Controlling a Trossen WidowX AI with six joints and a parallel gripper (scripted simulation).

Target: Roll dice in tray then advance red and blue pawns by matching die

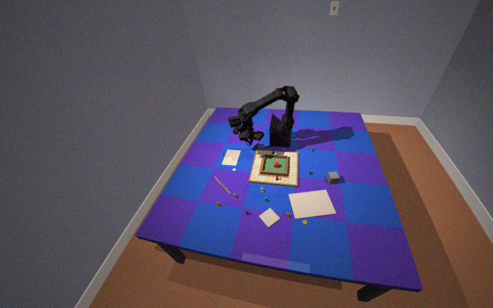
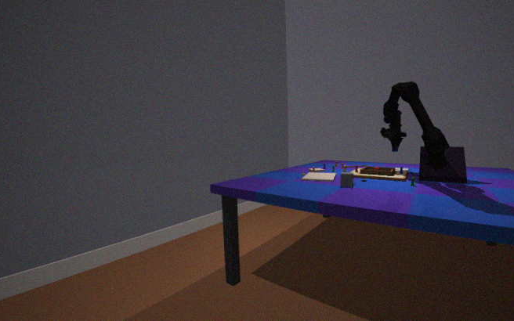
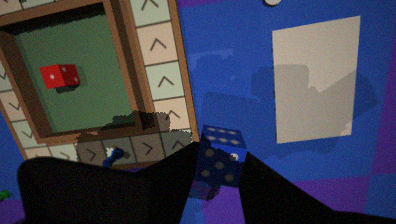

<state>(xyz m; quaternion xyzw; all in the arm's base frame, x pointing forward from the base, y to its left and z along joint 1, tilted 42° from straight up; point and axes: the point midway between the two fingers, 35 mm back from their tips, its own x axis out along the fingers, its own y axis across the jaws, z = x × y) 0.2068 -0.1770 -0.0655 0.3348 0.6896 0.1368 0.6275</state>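
Note:
My gripper (image 3: 218,152) (image 2: 395,149) (image 1: 249,143) is shut on the blue die (image 3: 218,157) and holds it well above the table, beside the board's back left corner. The red die (image 3: 59,75) (image 1: 276,164) lies in the green-floored tray (image 3: 122,65) (image 1: 262,166) in the middle of the board; its top number is not clear to me. The blue pawn (image 3: 114,157) (image 1: 273,152) (image 2: 401,170) stands on the board's back row of arrow squares. The red pawn (image 1: 277,178) (image 2: 356,168) stands on the front row. Arrows run around the board (image 3: 188,90) (image 1: 249,180).
A white card (image 3: 317,75) (image 1: 231,157) lies left of the board. A green pawn (image 1: 312,149) and a grey cube (image 1: 333,177) are to the right. In front lie a stick (image 1: 222,185), several other pawns, a large white sheet (image 1: 312,204) and a small white square (image 1: 269,217).

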